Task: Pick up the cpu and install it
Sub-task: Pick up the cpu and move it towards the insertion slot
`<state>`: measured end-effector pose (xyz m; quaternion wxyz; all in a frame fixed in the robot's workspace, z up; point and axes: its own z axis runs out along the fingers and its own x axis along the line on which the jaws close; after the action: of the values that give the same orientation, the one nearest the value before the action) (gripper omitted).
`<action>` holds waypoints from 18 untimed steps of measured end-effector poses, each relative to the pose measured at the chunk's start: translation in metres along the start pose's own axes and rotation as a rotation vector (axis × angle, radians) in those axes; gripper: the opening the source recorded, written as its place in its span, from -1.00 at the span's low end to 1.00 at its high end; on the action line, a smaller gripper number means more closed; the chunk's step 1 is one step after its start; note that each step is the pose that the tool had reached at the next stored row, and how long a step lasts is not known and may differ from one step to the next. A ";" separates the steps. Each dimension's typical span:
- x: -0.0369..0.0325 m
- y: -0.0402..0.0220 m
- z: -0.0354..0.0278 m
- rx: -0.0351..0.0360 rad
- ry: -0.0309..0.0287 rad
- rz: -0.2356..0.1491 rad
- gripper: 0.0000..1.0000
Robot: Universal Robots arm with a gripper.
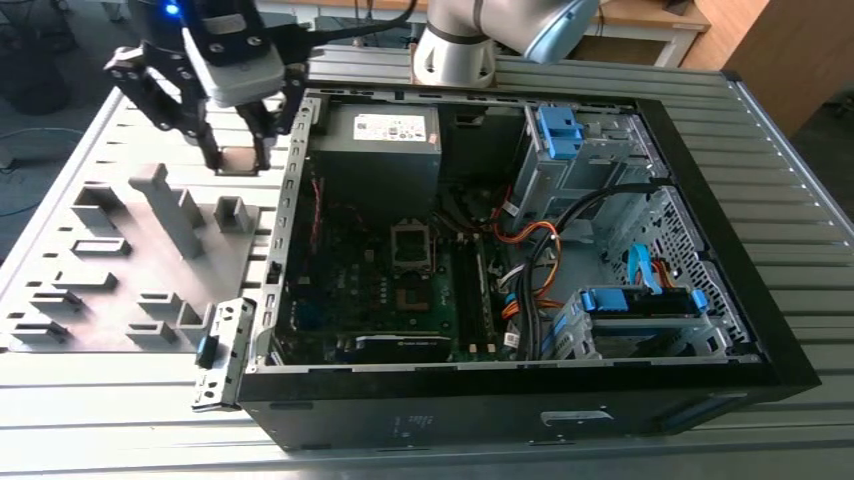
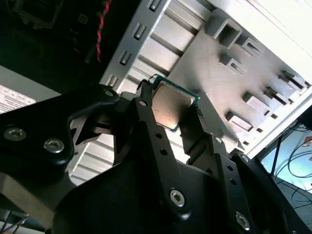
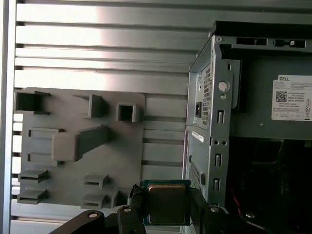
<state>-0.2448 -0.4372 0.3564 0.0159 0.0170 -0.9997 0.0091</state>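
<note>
My gripper (image 1: 238,158) hangs above the far end of the grey holder plate (image 1: 80,285), just outside the open computer case (image 1: 747,300) on the exterior view's left. It is shut on the cpu (image 1: 240,160), a small flat square chip. In both wrist views the cpu (image 2: 171,105) (image 3: 165,202) sits level between the two black fingers (image 2: 146,122), its metal top and green edge showing, lifted off the plate. The motherboard's square socket (image 1: 411,243) lies inside the case, apart from the gripper.
The holder plate carries several raised blocks and slots (image 3: 78,141). The case's metal side wall (image 3: 209,126) stands beside the gripper. Inside are a grey power supply with a white label (image 1: 380,135), orange and black cables (image 1: 534,260) and blue drive brackets (image 1: 641,300).
</note>
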 end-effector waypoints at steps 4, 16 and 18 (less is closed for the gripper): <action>-0.0159 -0.0010 -0.0004 -0.0002 0.0027 0.000 -0.06; -0.0640 -0.0040 -0.0019 -0.0003 0.0111 0.000 -0.06; -0.0719 -0.0045 -0.0021 -0.0005 0.0123 0.000 -0.06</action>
<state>-0.1727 -0.4392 0.3563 0.0220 0.0171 -0.9996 0.0089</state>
